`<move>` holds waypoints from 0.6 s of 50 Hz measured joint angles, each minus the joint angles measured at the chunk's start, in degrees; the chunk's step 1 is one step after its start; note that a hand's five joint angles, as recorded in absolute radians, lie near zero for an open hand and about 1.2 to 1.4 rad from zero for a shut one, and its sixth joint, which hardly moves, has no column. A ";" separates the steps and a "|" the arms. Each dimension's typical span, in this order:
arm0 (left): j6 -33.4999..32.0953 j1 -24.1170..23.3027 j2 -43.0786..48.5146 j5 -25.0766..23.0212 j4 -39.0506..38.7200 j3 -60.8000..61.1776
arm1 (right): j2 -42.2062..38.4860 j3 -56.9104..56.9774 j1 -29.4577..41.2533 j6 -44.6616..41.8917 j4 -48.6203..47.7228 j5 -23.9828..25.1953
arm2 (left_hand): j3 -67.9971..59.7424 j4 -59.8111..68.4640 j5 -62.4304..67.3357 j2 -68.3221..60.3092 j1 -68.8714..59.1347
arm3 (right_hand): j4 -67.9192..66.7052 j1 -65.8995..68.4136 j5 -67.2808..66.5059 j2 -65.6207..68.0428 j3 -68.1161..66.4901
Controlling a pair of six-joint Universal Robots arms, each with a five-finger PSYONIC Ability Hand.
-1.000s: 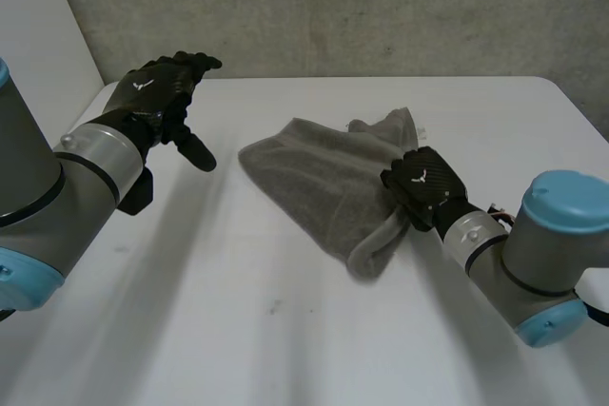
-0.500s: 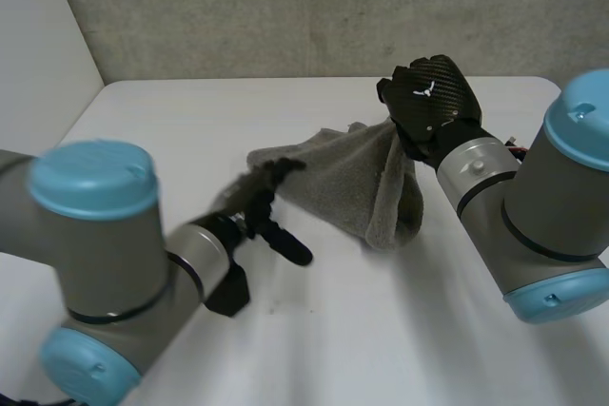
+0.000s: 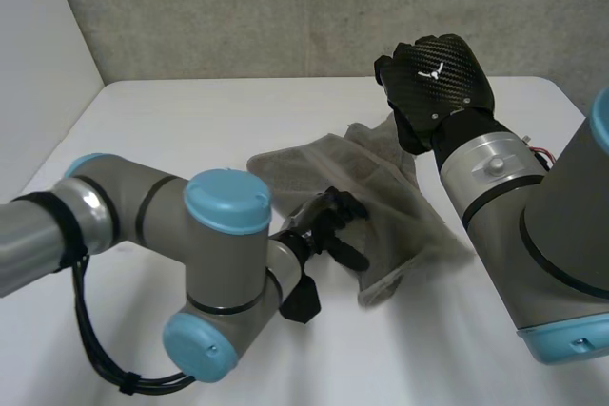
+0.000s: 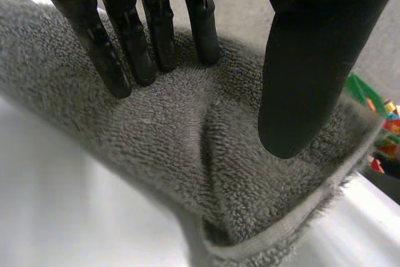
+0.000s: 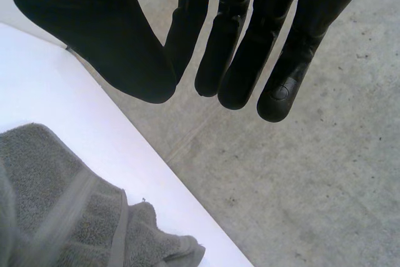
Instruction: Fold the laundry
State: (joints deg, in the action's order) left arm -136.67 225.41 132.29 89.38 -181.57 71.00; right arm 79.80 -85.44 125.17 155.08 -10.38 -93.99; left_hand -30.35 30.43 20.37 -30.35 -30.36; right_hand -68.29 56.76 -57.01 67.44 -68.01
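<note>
A grey towel [image 3: 381, 192] lies rumpled on the white table [image 3: 190, 121], its far part lying below my right hand [image 3: 433, 78]. That hand is raised above the towel's far edge with its fingers curled. In the right wrist view nothing sits between its thumb [image 5: 125, 48] and fingers, and the towel [image 5: 62, 223] lies below them. My left arm reaches across, and my left hand [image 3: 328, 223] rests on the towel's near middle. Its straight fingers [image 4: 125, 48] press into the towel [image 4: 187, 154] beside a raised fold, with the thumb [image 4: 306, 67] held apart above the cloth.
The table's far edge [image 3: 285, 78] meets a grey concrete wall [image 3: 285, 7]. A white wall [image 3: 38, 35] stands at the left. Beyond the table edge the right wrist view has a concrete surface [image 5: 300, 186]. Bare table [image 3: 428, 330] lies in front of the towel.
My left arm swung in from the far left and its hand came down on the towel. My right hand rose from the table.
</note>
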 measured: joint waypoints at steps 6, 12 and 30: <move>1.39 -1.62 4.19 0.49 -0.46 -5.46 | 0.78 0.07 0.76 -0.02 -0.04 0.11 | -0.65 0.61 0.71 -0.65 -0.66 | 0.00 0.00 -0.04 0.00 0.00; 1.93 -2.47 6.35 1.56 -0.51 -7.94 | 0.67 -0.19 0.77 -0.30 0.23 0.24 | -0.78 0.77 0.79 -0.76 -0.78 | 0.00 0.00 -0.06 0.00 0.00; 1.35 2.20 -6.13 2.93 -0.63 3.57 | -10.31 -6.92 -19.11 9.46 9.44 10.44 | 3.09 -3.17 -3.10 3.06 3.07 | 45.73 -36.16 44.59 -43.32 44.52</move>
State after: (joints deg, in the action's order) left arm -135.32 227.61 126.16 92.31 -182.20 74.58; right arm 69.49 -92.36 106.06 164.54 -0.94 -83.55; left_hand -27.26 27.26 17.27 -27.29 -27.29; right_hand -22.56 20.59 -12.42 24.11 -23.49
